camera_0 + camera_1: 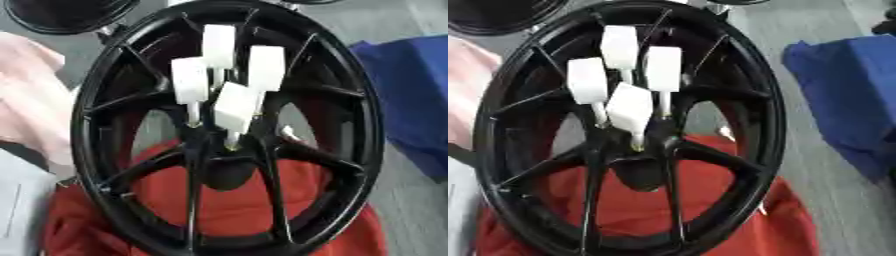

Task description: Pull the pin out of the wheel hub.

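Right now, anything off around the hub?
Nothing looks damaged. Four white pins stand in the black wheel hub, leaning apart rather than parallel. The wheel sits on red cloth. Neither hand is in view.

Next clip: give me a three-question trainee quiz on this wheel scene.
1. How many white pins stand in the wheel hub?
2. True or false: a robot hand is gripping a pin.
3. Which cloth shows through the lower spokes: A) blue cloth, B) red cloth, C) pink cloth?

Key: 1) four; 2) false, no robot hand is in view; 3) B.
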You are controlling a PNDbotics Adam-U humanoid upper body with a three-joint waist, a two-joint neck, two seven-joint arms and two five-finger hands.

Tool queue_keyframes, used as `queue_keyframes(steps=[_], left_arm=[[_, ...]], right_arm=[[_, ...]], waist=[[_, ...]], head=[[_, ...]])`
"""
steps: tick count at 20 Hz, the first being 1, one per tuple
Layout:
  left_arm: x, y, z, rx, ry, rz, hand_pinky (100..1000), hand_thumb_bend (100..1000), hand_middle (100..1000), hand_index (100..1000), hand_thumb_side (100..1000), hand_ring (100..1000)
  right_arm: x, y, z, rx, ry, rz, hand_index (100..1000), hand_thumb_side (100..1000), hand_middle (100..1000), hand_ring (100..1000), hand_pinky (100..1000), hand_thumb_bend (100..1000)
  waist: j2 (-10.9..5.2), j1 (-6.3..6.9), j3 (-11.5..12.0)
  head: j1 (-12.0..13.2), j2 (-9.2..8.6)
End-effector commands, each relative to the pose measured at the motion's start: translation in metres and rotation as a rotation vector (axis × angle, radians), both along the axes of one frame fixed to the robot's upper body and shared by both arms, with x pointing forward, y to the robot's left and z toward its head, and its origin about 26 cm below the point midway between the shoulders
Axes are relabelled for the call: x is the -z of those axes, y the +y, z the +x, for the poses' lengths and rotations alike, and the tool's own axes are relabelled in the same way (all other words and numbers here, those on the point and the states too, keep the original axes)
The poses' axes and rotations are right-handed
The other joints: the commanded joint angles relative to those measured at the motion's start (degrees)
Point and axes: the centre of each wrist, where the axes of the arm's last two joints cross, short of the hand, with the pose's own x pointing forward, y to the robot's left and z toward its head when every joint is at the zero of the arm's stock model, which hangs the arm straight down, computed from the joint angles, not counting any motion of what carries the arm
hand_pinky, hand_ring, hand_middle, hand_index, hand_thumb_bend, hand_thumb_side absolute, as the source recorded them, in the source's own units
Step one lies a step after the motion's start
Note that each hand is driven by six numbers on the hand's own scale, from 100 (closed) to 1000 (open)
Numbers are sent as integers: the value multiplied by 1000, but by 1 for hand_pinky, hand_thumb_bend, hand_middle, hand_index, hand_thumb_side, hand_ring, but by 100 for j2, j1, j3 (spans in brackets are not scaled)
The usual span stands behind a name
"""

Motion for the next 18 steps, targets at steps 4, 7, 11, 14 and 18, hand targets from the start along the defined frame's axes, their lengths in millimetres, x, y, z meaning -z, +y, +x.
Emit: queue_keyframes(steps=[4,7,11,14,18], left_arm=[[-34,-1,-11,103,-27,241,749,430,650,835,587,652],[-46,-3,-10,124,7,373,751,413,675,850,591,662],[-60,-13,-3,145,82,574,772,434,694,861,612,695],[-72,-18,8,131,151,736,791,466,714,861,622,727],[-95,-30,12,95,212,970,821,498,749,866,626,774]], right_arm=[[-18,-4,-10,41,-32,-59,751,553,588,613,860,100],[-19,-4,-13,51,-29,-67,751,552,588,613,860,100],[-20,-5,-15,64,-16,-95,750,549,588,612,860,100],[-18,-6,-16,71,-5,-116,750,547,588,612,860,100],[-16,-7,-17,74,2,-142,751,543,588,612,860,100]], waist=[[-184,136,72],[-203,201,86],[-215,305,120],[-226,354,144],[-220,377,116]], head=[[-218,164],[-408,159],[-528,126],[-561,103],[-565,27]])
